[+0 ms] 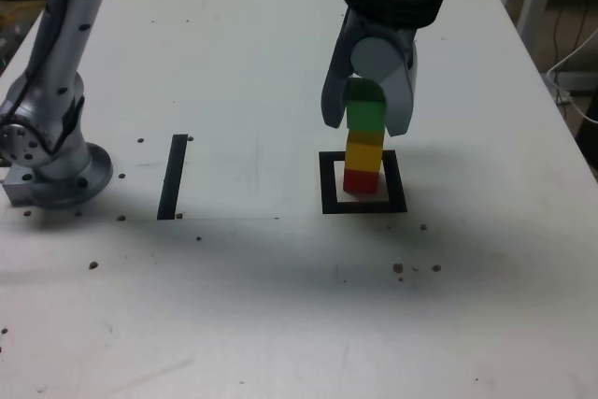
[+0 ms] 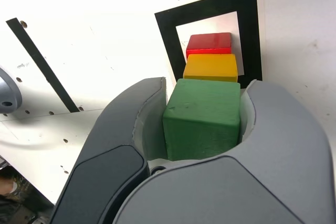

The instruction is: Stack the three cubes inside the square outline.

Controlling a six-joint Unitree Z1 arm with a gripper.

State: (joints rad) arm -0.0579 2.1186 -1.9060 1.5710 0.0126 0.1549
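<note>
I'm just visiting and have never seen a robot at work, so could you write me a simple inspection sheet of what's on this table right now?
Surface: white table, flat, with small dark specks scattered over it.
Job's things: red cube sits inside the black square outline; yellow cube on top of it; green cube held just above the yellow one.
Clutter: a single straight black strip at the exterior view's left of the outline; nothing else seen.
Grippers: the grey gripper is closed on the green cube, one finger on each side.
Cables: a white cable beyond the table at the exterior view's right edge.
Surroundings: the arm's silver base stands on the table at the exterior view's left.
</note>
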